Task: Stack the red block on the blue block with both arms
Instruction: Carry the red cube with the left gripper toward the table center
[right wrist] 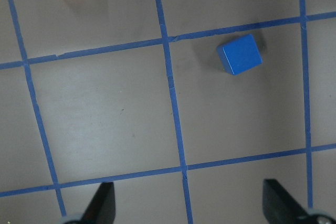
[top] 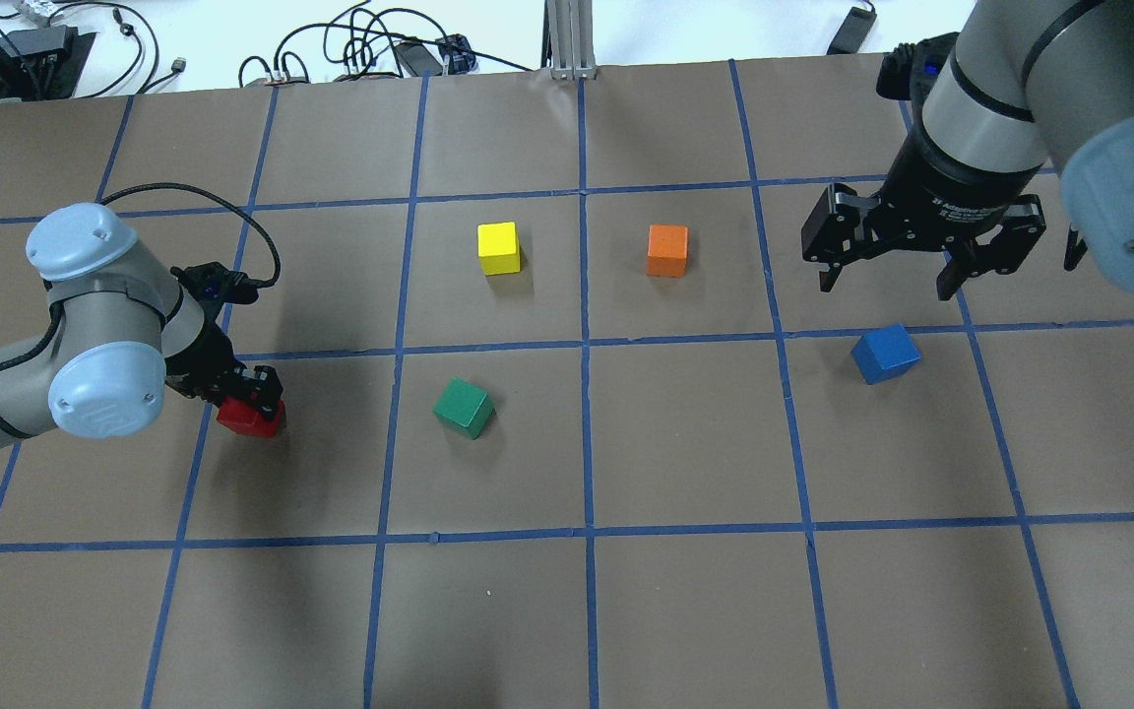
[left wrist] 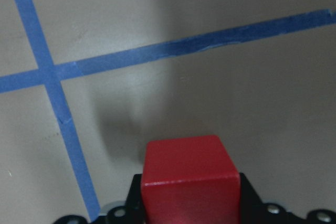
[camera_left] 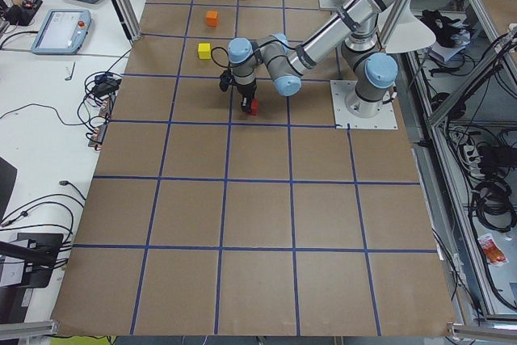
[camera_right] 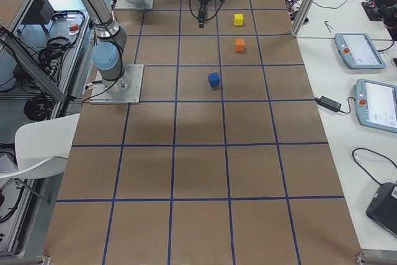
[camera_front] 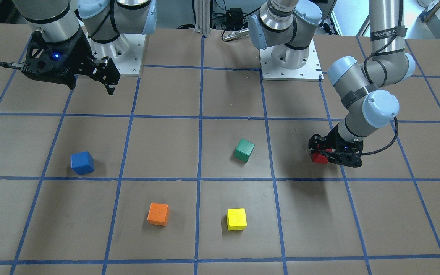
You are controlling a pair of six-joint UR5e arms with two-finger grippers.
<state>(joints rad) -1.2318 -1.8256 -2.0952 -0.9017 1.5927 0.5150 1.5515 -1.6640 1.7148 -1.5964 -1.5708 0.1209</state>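
You'll find the table (top: 488, 611) covered in matt brown paper that lies smooth, with blue tape lines (top: 584, 443) stuck flat on it, a little shinier than the paper and slightly wrinkled at close range. The red block (left wrist: 190, 179) has a matt painted skin with a soft sheen along its top edge, and the blue block (right wrist: 240, 54) looks just as dull and smooth. The left arm (camera_front: 386, 23) is satin silver metal, its joint caps (camera_front: 380, 109) are smooth pale-blue plastic, and the right gripper (top: 884, 288) is matt black plastic.
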